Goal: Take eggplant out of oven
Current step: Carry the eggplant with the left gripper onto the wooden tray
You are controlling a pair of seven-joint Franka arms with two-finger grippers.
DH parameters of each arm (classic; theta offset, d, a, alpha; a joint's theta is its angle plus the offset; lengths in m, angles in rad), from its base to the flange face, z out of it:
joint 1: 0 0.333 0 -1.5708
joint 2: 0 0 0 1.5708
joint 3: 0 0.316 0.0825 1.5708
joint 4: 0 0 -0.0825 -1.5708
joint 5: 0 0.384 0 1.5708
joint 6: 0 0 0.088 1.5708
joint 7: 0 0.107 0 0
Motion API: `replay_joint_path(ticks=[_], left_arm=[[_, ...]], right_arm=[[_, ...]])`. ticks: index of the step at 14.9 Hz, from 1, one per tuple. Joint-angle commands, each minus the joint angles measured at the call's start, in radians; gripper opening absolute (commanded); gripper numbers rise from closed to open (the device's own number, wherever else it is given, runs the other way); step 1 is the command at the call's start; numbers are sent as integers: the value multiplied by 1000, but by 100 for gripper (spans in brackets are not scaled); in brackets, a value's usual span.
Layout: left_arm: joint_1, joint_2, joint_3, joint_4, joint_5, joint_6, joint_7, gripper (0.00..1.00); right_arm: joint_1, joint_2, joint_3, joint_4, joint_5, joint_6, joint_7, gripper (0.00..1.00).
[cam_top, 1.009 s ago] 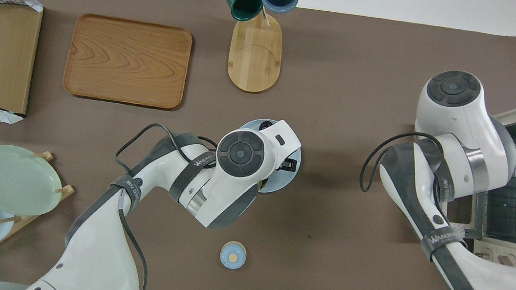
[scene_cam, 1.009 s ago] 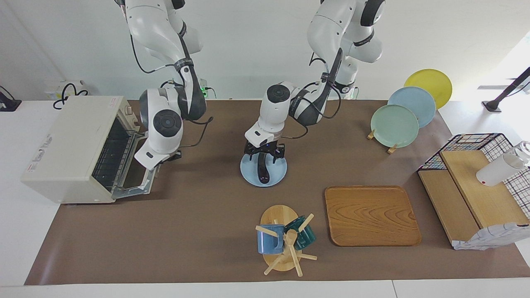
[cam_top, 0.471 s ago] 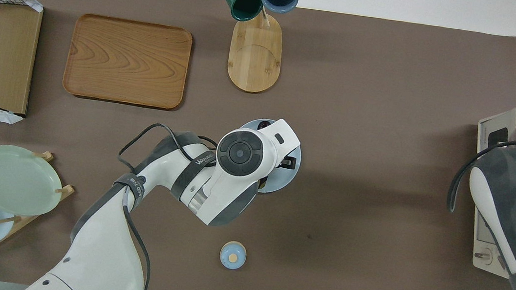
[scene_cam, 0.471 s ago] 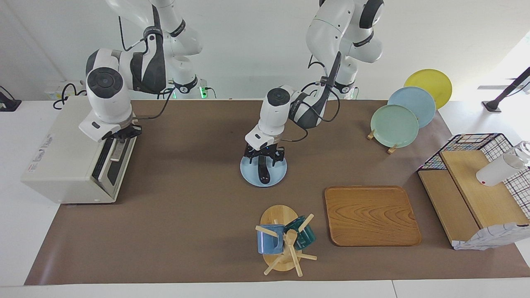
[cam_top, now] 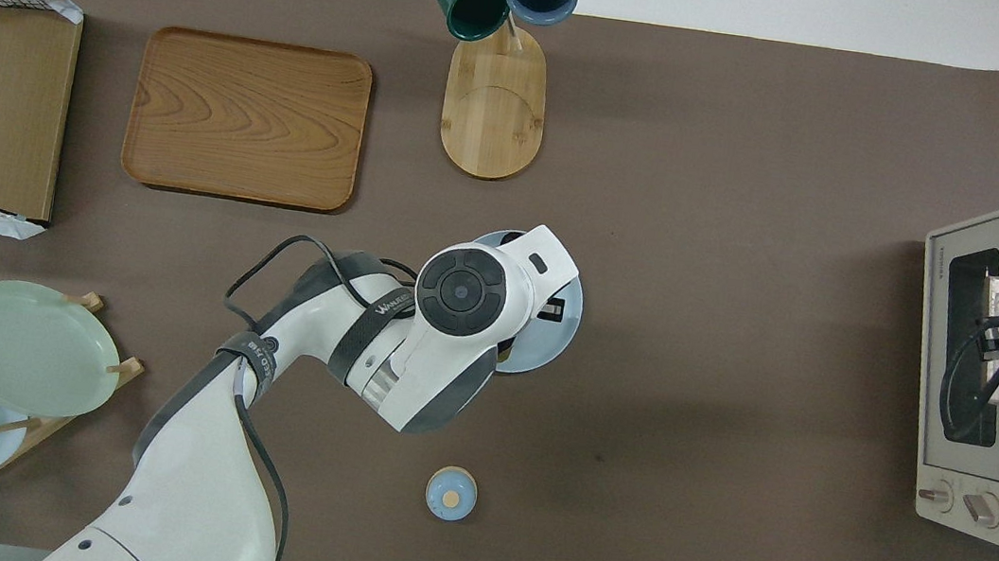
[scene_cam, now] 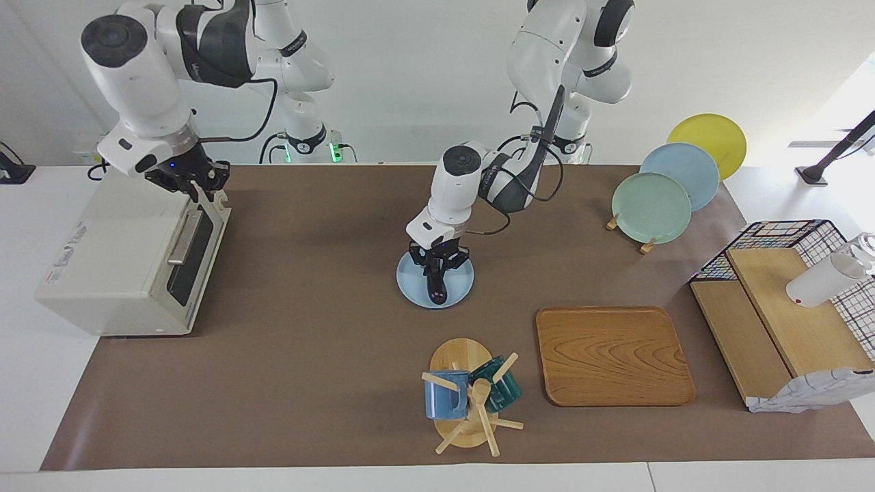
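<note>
Brown-covered table [scene_cam: 307, 355]: eggplant [scene_cam: 435, 285] lies on the pale blue plate [scene_cam: 461, 290] mid-table, long axis running toward and away from the robots. Left gripper [scene_cam: 439, 265] is directly over its robot-side end, fingertips closing, whether gripping it unclear. Right gripper [scene_cam: 195, 183] sits above the shut oven [scene_cam: 109, 253], grip state unclear.

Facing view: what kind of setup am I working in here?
Most likely a mock kitchen on a lab table: a toaster oven at the right arm's end, plates in a wooden rack, mugs on a wooden mug tree, all on a brown mat.
</note>
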Motion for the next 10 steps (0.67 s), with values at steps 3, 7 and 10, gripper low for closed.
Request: replay_joint_path(ticks=[3, 7, 10], left_arm=[[29, -20, 7, 37, -10, -75, 13, 0], [119, -101, 7, 81, -29, -213, 18, 0], [237, -91, 8, 168, -29, -304, 94, 0]], right_arm=[[-24, 37, 5, 35, 70, -2, -5, 30], [-25, 34, 5, 24, 74, -5, -2, 94], [-16, 30, 3, 29, 72, -19, 17, 100]])
